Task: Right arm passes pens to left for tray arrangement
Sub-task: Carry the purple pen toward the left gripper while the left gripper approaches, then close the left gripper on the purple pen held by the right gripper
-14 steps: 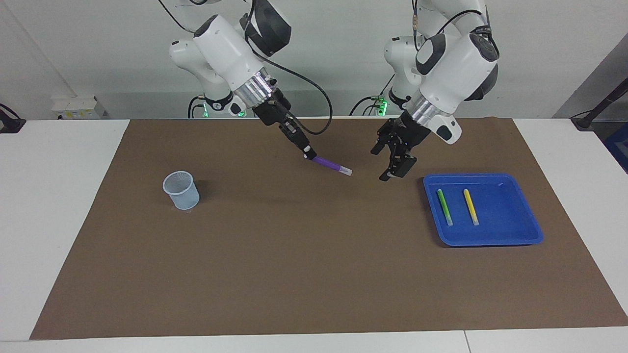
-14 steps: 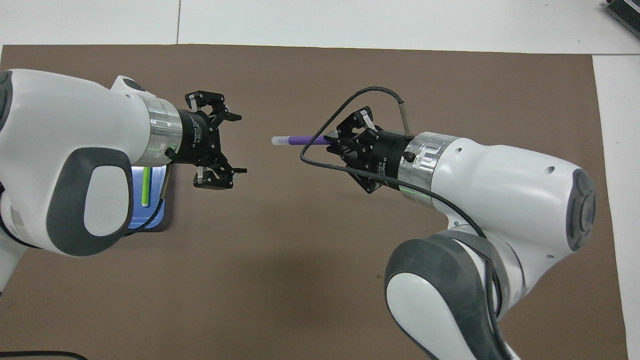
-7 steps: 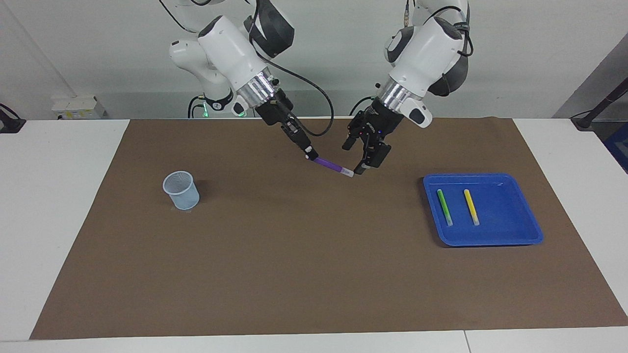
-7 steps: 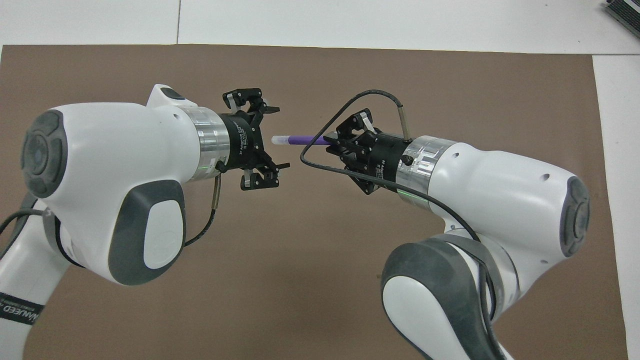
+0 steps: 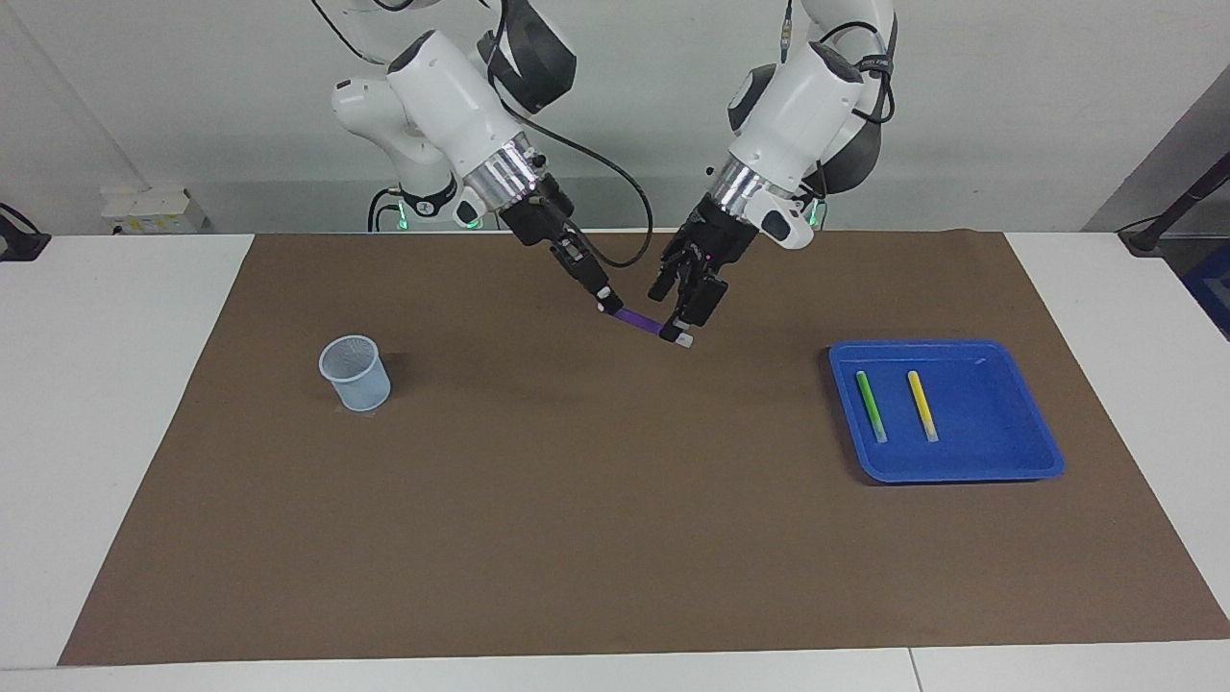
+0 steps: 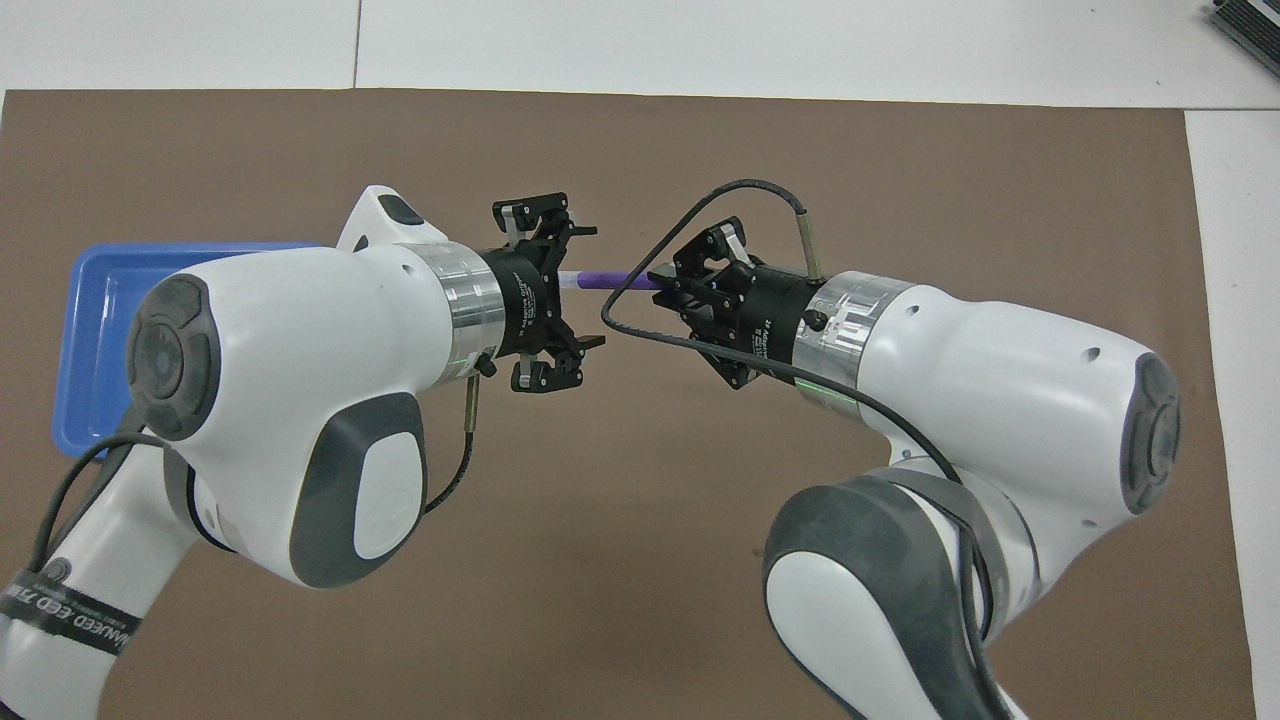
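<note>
The two grippers crowd the mat's middle: the right gripper (image 5: 603, 300) clamps the purple pen (image 5: 642, 322), and the left gripper (image 5: 678, 315), fingers spread, sits around the pen's pale tip, so nothing passes between them. The cup (image 5: 355, 373) stands alone at eight o'clock from them, well apart. The tray (image 5: 1019, 459) at four o'clock has bare floor beside the yellow pen (image 5: 922, 405); the green pen (image 5: 871, 405) lies near its inner rim. Open mat spans six o'clock.

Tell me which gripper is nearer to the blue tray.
Left. The left gripper is at the purple pen's pale end, on the side toward the tray; the right gripper holds the other end.
</note>
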Controlling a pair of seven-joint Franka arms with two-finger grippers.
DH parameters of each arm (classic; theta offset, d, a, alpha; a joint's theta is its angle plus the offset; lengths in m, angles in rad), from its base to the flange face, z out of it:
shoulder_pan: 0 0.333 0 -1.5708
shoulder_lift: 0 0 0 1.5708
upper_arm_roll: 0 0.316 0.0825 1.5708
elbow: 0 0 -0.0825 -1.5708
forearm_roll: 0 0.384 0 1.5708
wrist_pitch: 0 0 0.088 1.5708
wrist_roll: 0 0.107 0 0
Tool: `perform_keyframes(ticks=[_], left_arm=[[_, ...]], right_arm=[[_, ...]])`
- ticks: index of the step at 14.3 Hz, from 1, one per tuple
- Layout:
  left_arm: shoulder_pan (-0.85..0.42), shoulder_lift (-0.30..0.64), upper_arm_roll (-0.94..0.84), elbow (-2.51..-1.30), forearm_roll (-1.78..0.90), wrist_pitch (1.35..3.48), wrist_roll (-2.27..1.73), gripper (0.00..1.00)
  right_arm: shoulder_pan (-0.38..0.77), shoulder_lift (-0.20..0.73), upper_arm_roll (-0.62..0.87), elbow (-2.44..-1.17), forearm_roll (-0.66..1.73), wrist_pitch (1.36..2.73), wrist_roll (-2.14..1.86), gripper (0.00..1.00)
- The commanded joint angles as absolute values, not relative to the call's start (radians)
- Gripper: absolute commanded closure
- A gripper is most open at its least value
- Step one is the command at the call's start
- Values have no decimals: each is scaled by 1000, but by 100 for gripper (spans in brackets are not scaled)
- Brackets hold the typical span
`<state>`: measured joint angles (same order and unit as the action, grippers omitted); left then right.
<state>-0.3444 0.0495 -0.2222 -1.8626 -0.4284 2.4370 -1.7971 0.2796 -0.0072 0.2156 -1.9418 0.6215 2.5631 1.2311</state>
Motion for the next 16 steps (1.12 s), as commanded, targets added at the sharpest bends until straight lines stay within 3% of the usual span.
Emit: perform_keyframes(ticks=[1, 3, 7, 8, 10, 16], left_arm=[[-374, 60, -209, -1885, -437, 2496, -1790, 2], [-385, 66, -209, -1885, -437, 2517, -1795, 2], [-387, 75, -209, -1878, -436, 2514, -1787, 15], [-387, 75, -210, -1878, -436, 2514, -1789, 22], [-387, 75, -209, -1878, -436, 2513, -1789, 49], [-402, 77, -210, -1862, -436, 2487, -1793, 53]], right_arm=[[278, -37, 216, -1974, 649, 2582, 1221, 100], [278, -37, 216, -1974, 649, 2582, 1221, 100], [276, -35, 216, -1974, 649, 2586, 1221, 100], [276, -35, 216, -1974, 649, 2586, 1221, 100], [276, -35, 216, -1974, 649, 2586, 1220, 100], [276, -35, 216, -1973, 649, 2586, 1210, 100]])
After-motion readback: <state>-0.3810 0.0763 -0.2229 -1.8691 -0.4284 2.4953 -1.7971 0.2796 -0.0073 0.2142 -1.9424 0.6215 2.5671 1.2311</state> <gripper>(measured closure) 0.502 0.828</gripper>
